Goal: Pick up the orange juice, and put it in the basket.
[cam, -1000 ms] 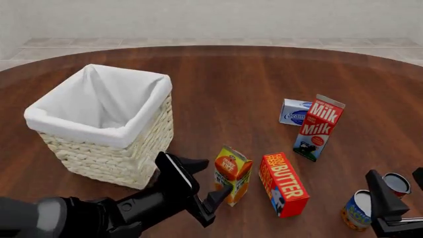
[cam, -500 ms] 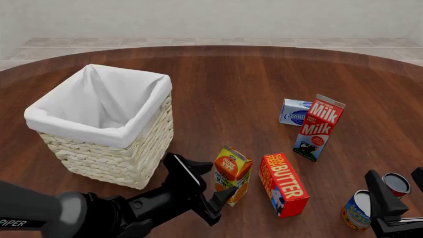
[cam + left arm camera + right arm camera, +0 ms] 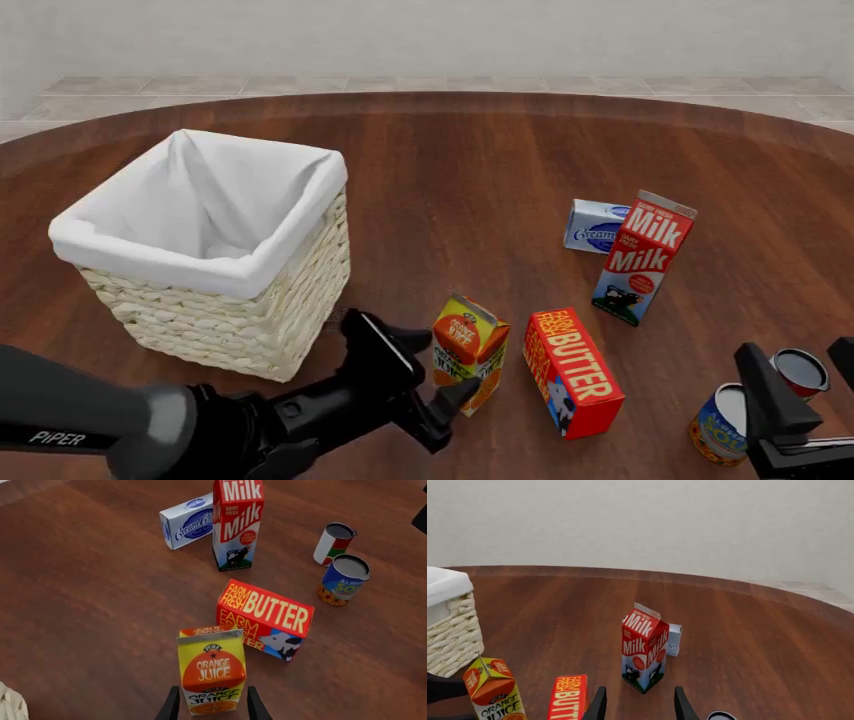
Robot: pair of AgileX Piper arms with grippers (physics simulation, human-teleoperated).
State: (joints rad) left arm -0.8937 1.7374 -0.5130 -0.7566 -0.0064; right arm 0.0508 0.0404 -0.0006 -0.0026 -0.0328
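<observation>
Over the last second the left claw has slid forward at lower centre, its open fingers now flanking the untouched juice, so closing looks next; the right claw gapes empty.

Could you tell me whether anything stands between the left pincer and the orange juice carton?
Nothing visible does. The left pincer is open with a finger on either side of the orange juice. The butter box stands beyond the carton, not in the way.
</observation>
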